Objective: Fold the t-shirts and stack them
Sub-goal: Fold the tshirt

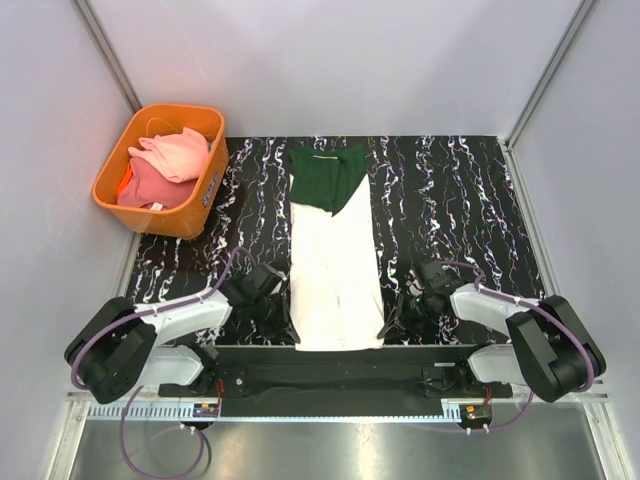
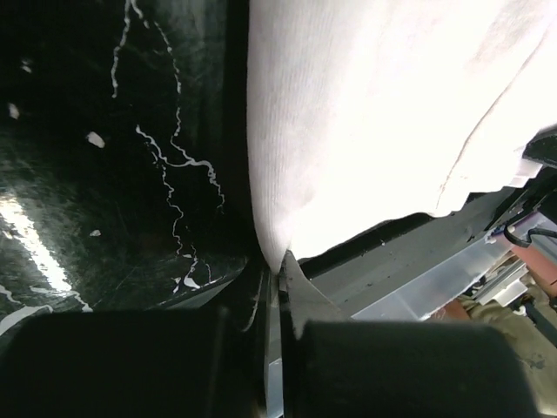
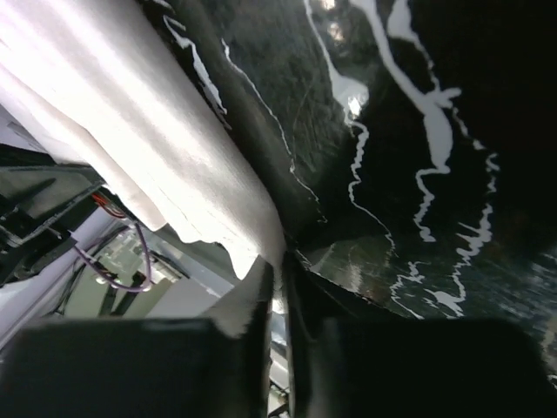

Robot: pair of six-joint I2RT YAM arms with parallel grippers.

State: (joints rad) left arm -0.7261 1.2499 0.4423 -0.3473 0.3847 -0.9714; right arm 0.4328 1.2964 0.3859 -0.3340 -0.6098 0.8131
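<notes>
My left claw (image 1: pixel 283 318) sits at the lower left corner of the cream t-shirt (image 1: pixel 335 280). In its wrist view the two fingers are nearly together, with the shirt's hem corner pinched in the thin slit between them. My right claw (image 1: pixel 392 318) mirrors it at the lower right corner. Its wrist view shows the same narrow gap with the white edge of the cloth caught in it. Both claws are low on the black marbled table (image 1: pixel 450 200), near the bottom of the top view.

Counted: one cream t-shirt on the table, lying as a long narrow strip down the middle of the frame, with its dark green collar and sleeve end at the far edge. There is one orange basket (image 1: pixel 100 185) at the upper left. It holds a pink t-shirt (image 1: pixel 175 155) on top of a coral t-shirt (image 1: pixel 150 190). Whether more lie beneath, I cannot tell.
</notes>
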